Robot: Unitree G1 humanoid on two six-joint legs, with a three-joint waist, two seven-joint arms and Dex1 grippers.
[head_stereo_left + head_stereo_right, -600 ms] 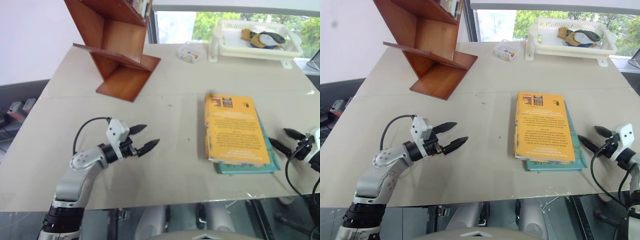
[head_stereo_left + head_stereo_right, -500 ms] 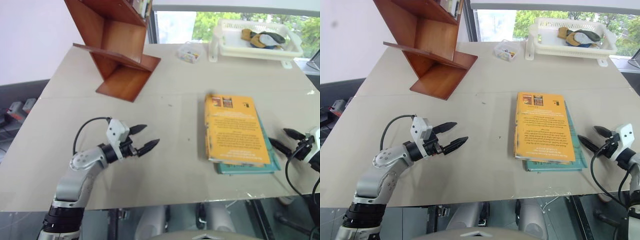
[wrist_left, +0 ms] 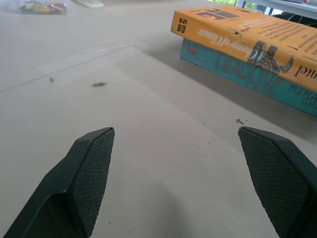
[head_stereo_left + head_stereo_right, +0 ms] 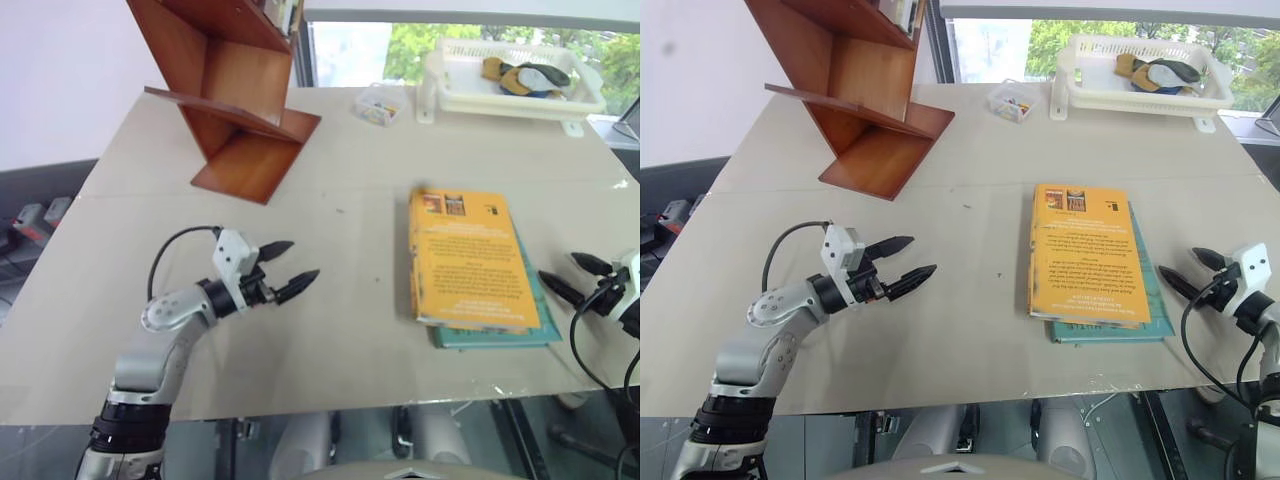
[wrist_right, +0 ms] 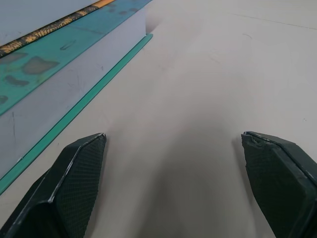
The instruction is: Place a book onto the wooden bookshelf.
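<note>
The yellow-orange book [image 4: 470, 255] lies flat on the table's right half, stacked on a teal-blue book [image 4: 495, 336]. Its spine [image 3: 237, 34] faces my left gripper. The wooden bookshelf [image 4: 235, 100] of slanted reddish-brown boards stands at the far left corner. My left gripper [image 4: 300, 260] hovers open over bare table left of the books, pointing toward them, nothing between its fingers. At the right, my right gripper [image 4: 560, 268] is open too, just beside the stack's near right corner, with the teal-blue book [image 5: 54, 64] close to one finger.
A white plastic basket [image 4: 520, 105] holding some items sits at the far right edge. A small clear box [image 4: 380, 105] of coloured bits rests near the far middle. The table's front edge [image 4: 330, 405] runs just below both grippers.
My left gripper has shifted slightly toward the far side of the table, still open. The books have stayed where they were, and the right gripper has also shifted slightly toward the far side.
</note>
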